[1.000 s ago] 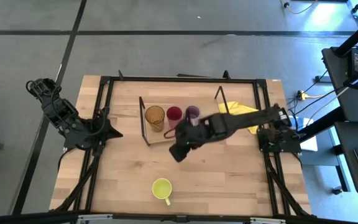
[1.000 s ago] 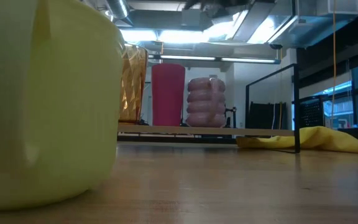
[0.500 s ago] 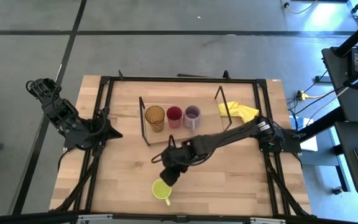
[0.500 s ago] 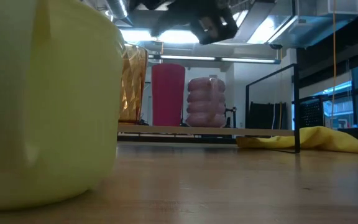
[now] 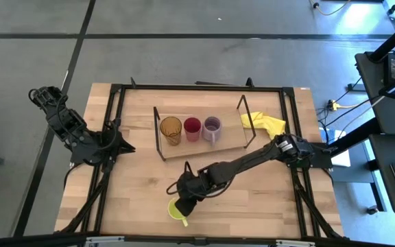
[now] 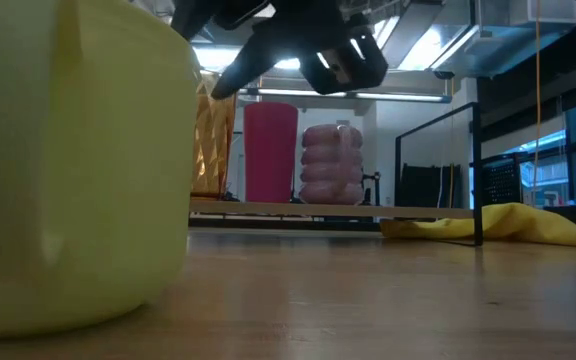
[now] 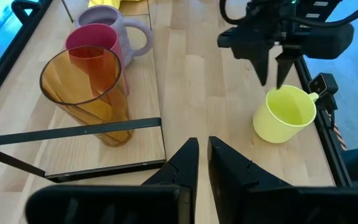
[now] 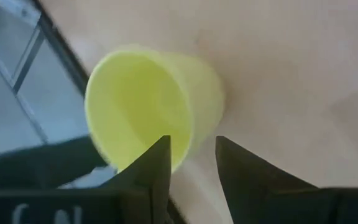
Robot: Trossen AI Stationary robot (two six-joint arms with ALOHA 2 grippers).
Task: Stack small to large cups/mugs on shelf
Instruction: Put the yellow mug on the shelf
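The yellow-green mug (image 5: 178, 210) stands upright on its base near the table's near edge, its handle toward that edge. My right gripper (image 7: 271, 79) hovers open just above the mug's far rim (image 8: 185, 146), fingers pointing down on either side of the wall, touching nothing. The amber tumbler (image 5: 171, 128), red cup (image 5: 193, 126) and pale purple mug (image 5: 212, 126) stand in a row on the shelf (image 5: 232, 141). My left gripper (image 5: 123, 145) waits at the table's left side, shut.
A yellow cloth (image 5: 267, 124) lies just right of the shelf's right wire frame (image 5: 245, 116). Black rails (image 5: 108, 171) run along the table's sides. Bare wood (image 5: 266, 199) lies between the shelf and the near edge, right of the mug.
My right gripper has swung away from the purple mug on the shelf toward the table's near edge and dropped over the yellow-green mug. The cups on the shelf and the mug have stayed in place.
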